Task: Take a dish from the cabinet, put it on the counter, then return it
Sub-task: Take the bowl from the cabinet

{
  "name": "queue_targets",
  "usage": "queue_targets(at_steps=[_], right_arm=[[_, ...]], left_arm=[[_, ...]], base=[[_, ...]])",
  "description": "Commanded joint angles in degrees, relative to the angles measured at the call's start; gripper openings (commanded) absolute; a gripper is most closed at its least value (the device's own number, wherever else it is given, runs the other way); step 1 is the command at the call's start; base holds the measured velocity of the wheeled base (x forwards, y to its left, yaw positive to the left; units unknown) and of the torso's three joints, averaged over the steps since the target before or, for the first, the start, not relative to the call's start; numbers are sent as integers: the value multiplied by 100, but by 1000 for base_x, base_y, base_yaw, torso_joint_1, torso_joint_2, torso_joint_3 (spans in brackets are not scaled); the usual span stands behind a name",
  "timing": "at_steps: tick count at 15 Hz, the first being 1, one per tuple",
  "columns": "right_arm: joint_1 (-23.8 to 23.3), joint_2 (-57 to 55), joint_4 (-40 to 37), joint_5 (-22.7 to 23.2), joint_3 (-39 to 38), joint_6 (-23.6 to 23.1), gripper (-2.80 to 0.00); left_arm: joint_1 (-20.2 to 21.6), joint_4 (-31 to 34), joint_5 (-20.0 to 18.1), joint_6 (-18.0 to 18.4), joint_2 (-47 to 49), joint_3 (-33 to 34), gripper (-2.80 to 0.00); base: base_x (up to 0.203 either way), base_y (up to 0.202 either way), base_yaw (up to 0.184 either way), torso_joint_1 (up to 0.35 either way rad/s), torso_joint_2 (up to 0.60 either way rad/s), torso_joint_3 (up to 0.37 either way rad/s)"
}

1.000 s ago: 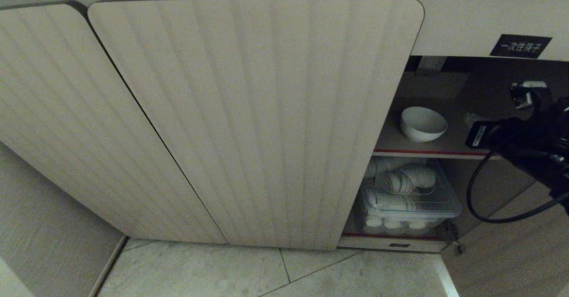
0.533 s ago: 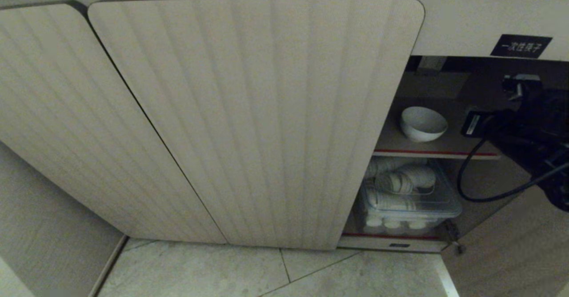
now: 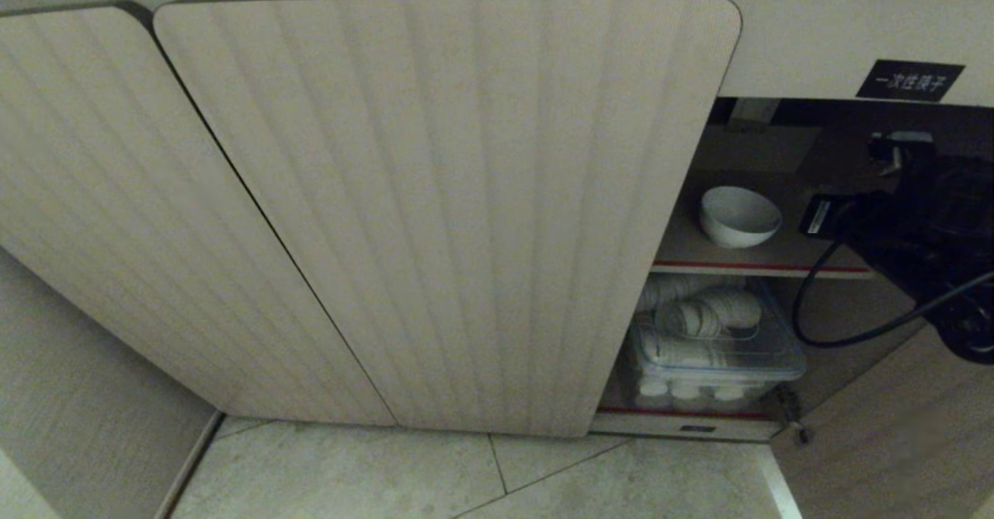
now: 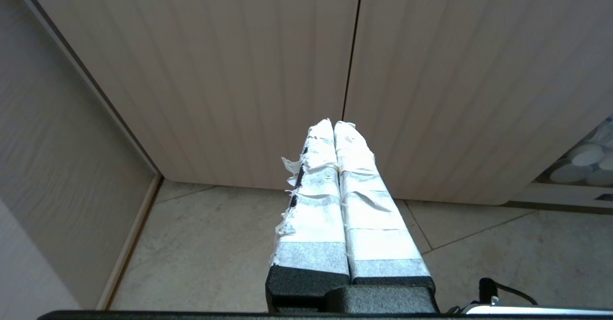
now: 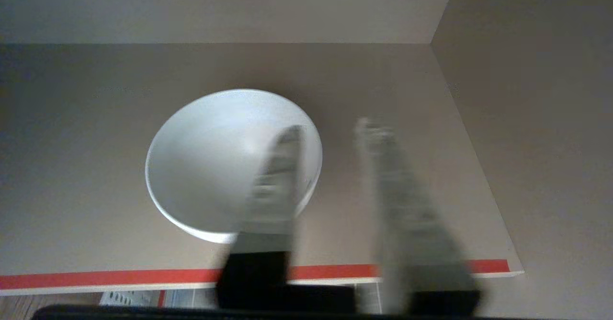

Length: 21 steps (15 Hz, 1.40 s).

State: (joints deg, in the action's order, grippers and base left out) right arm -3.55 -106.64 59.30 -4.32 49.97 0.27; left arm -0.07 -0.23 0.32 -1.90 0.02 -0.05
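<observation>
The dish (image 3: 738, 216), a small white bowl, stands upright on the cabinet's upper, red-edged shelf (image 3: 745, 266) behind the open right-hand door. The cabinet (image 3: 450, 208) has ribbed beige doors and a black label (image 3: 908, 80). My right arm (image 3: 924, 224) reaches into the opening from the right, beside the dish. In the right wrist view my right gripper (image 5: 331, 128) is open; one finger hangs over the dish (image 5: 206, 166), the other stands outside its rim, and nothing is held. My left gripper (image 4: 334, 124) is shut and empty, parked low before the closed doors. The counter is out of view.
On the lower shelf a clear plastic bin (image 3: 714, 348) holds sleeves of stacked white cups (image 4: 584, 159). The opened door panel (image 3: 893, 426) stands at the lower right under my right arm. Pale tiled floor (image 3: 466, 472) runs along the cabinet's foot.
My right arm has shifted left, further into the cabinet opening toward the dish. The dish has stayed where it was.
</observation>
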Motion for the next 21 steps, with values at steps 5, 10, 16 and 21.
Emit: queue_targets(at_steps=[5,10,16,21], right_arm=[[30,-138,126,-570,92,43,0],[21,-128,161,-588,83,61,0],[21,-147,264,-579,66,61,0],[12,-147,178,-562,92,87,0]], left_arm=[[-1,-3,4,-3,-2,5,-280],[-1,-3,4,-3,-2,-4,-280],[-1,-3,4,-3,-2,4,-280],[-1,-3,4,-3,-2,5,-280]], base=[[0,0,0,0,0,0],[0,0,0,0,0,0],[0,0,0,0,0,0],[0,0,0,0,0,0]])
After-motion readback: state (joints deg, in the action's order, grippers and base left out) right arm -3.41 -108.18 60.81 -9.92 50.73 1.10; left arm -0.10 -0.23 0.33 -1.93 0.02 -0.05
